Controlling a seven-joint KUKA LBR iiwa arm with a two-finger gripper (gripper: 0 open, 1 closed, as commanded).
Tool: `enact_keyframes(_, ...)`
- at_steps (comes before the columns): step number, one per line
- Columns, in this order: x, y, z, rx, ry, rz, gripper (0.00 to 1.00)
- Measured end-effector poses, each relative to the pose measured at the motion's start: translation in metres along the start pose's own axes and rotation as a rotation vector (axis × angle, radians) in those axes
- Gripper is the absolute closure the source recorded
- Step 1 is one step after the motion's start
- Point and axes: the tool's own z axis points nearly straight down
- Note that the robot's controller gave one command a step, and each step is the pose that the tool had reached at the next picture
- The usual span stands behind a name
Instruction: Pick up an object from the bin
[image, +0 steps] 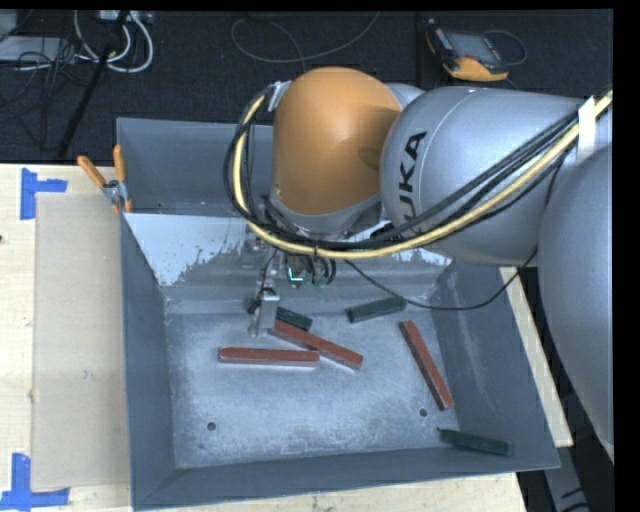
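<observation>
Crowding the gripper (264, 312), whose opening I cannot tell, lie a dark green block (294, 321) and two red-brown bars (268, 355); bare floor (190, 385) lies left.

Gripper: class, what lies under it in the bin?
Beside the gripper lie a short dark green bar and a slanted red-brown bar; anything directly beneath is covered by the gripper itself.

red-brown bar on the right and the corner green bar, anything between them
Only bare bin floor separates the red-brown bar and green bar, in the camera view.
</observation>
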Motion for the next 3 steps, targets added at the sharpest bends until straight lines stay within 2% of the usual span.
enact_keyframes(1, 0.025, -0.018, 0.138, 0.001, 0.001, 0.016, 0.0)
enact_keyframes(2, 0.03, -0.019, 0.161, 0.0, -0.004, 0.012, 0.0)
enact_keyframes(3, 0.029, -0.019, 0.159, -0.002, -0.008, 0.014, 1.0)
